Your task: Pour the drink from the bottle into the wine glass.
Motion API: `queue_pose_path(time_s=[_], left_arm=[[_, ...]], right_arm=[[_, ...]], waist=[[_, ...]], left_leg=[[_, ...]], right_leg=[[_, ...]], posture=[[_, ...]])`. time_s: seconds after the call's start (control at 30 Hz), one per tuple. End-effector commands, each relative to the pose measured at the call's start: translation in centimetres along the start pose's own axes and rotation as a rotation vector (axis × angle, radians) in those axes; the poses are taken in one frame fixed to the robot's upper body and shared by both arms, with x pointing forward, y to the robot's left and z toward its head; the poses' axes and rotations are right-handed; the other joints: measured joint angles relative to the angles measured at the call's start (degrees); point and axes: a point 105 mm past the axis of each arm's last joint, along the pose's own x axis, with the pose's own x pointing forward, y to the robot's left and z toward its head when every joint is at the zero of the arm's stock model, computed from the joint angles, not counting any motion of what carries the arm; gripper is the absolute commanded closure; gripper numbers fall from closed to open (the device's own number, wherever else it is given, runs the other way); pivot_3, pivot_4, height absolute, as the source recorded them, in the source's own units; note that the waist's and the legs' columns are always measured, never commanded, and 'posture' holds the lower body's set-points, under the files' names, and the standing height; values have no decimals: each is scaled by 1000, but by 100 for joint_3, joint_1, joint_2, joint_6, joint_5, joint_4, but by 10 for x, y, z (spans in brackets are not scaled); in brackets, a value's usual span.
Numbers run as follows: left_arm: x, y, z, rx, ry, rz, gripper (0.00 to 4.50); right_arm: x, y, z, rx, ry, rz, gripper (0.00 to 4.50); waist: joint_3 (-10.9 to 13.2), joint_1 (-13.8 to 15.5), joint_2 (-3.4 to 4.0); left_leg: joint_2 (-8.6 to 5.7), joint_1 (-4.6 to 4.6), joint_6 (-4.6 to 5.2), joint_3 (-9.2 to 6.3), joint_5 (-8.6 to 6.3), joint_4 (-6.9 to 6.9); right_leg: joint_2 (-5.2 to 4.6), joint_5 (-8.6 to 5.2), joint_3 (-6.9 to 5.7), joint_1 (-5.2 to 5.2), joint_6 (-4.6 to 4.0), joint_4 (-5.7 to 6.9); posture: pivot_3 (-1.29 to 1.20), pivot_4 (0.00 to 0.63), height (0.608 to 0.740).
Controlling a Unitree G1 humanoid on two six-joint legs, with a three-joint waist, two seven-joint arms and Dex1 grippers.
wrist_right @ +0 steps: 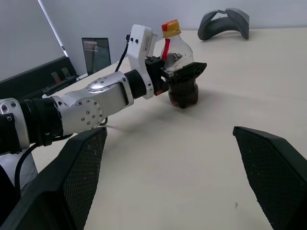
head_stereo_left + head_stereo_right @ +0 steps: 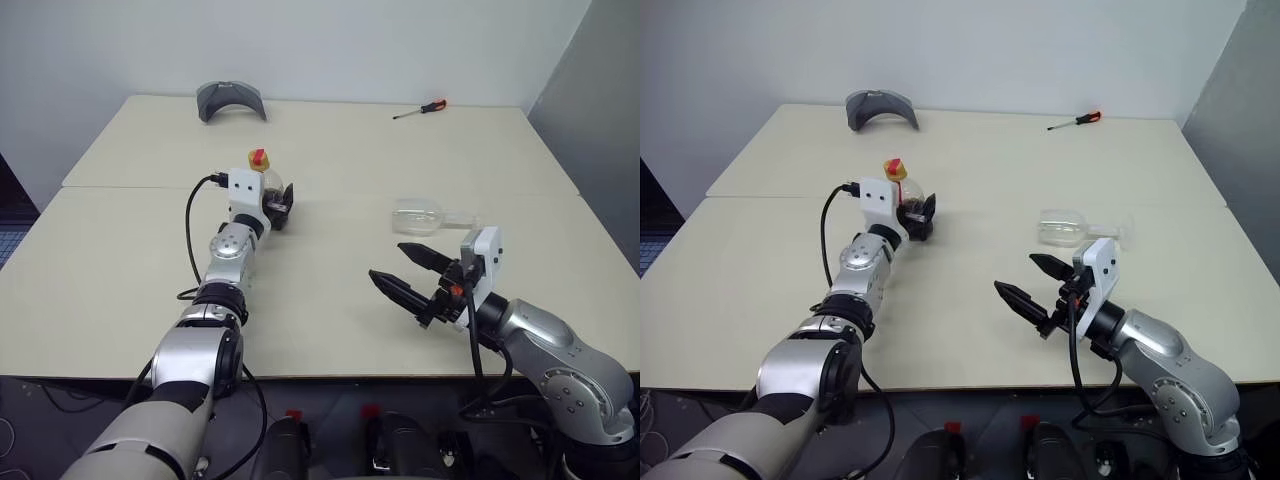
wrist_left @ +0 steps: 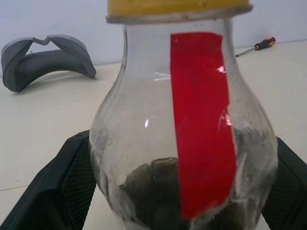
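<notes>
A: What's nearest?
B: The right hand (image 2: 401,267), hovering low over the surface (image 2: 330,320), fingers spread wide and holding nothing.
A: And the glass?
B: The wine glass (image 2: 424,215) lies on its side just beyond that hand.
A: The left side?
B: The left hand (image 2: 912,213) has its fingers spread around the bottle (image 1: 179,72), which stands upright on the surface with the dark drink (image 1: 183,92) at its bottom.
A: Farther back?
B: A grey curved object (image 2: 231,100) and a screwdriver (image 2: 421,109).
</notes>
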Motion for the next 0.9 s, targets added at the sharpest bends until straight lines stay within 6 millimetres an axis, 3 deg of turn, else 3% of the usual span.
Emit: queue_pose_path(time_s=[0.03,0.13,0.2,0.53,0.9], left_arm=[[7,2,26,2,-86,-1,579],[8,1,27,1,-89,-4,1413],[8,1,28,0,-91,-5,1710],[9,2,35,14,-107,-19,2176],[-3,-37,63,40,-147,-385,2601]], right_arm=[[0,3,10,-30,-38,10,0],[1,2,10,-30,-39,7,0],[0,3,9,-29,-39,7,0],[4,2,11,-41,-39,10,0],[36,-39,38,-227,-5,-47,0]], waist=[[0,0,0],[0,-1,0],[0,-1,0],[0,-3,0],[1,-24,0]], left_leg=[[0,0,0,0,0,0],[0,0,0,1,0,0],[0,0,0,1,0,0],[0,0,0,1,0,1],[-1,-2,-1,8,1,4]], right_leg=[[0,0,0,0,0,0],[0,0,0,0,0,0],[0,0,0,0,0,0],[0,0,0,0,0,2],[1,2,5,-7,0,6]], posture=[[0,150,740],[0,150,740],[0,150,740],[0,150,740],[0,150,740]])
